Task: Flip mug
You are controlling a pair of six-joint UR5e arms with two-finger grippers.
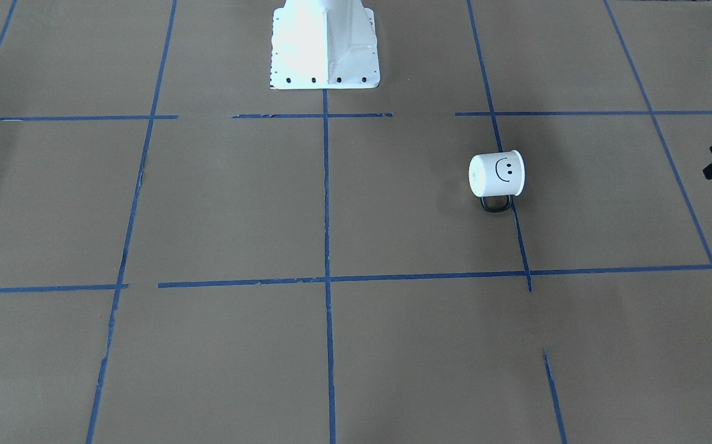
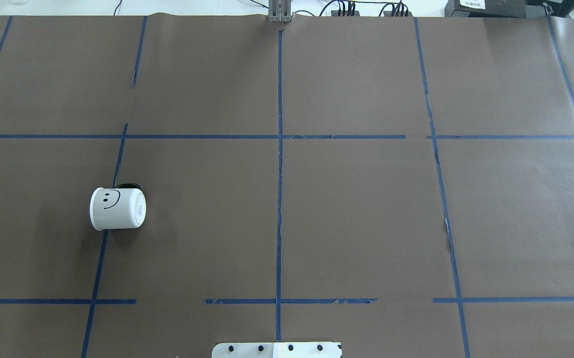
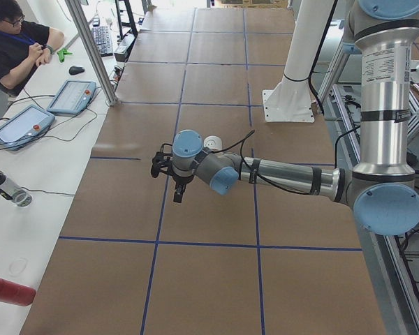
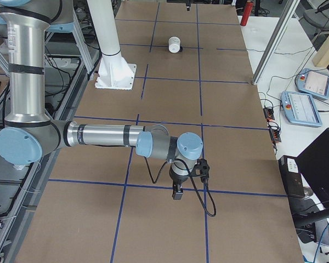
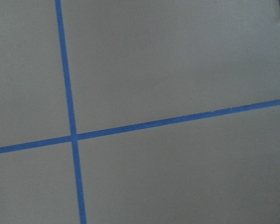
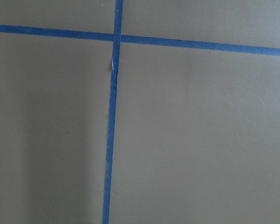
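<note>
White mug (image 1: 496,174) lies sideways on a blue tape line (image 1: 519,234), front view. Overhead: it lies on the robot's left half. Side views: left gripper (image 3: 177,190) and right gripper (image 4: 177,193) hang clear of it, openness impossible to tell.

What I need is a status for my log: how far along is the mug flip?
Done: nothing visible; the mug lies on its side on the table, smiley face up. In hand: nothing; the left gripper hangs apart from it, the right gripper far across the table. Left: reaching, grasping and presumably standing it upright.
</note>
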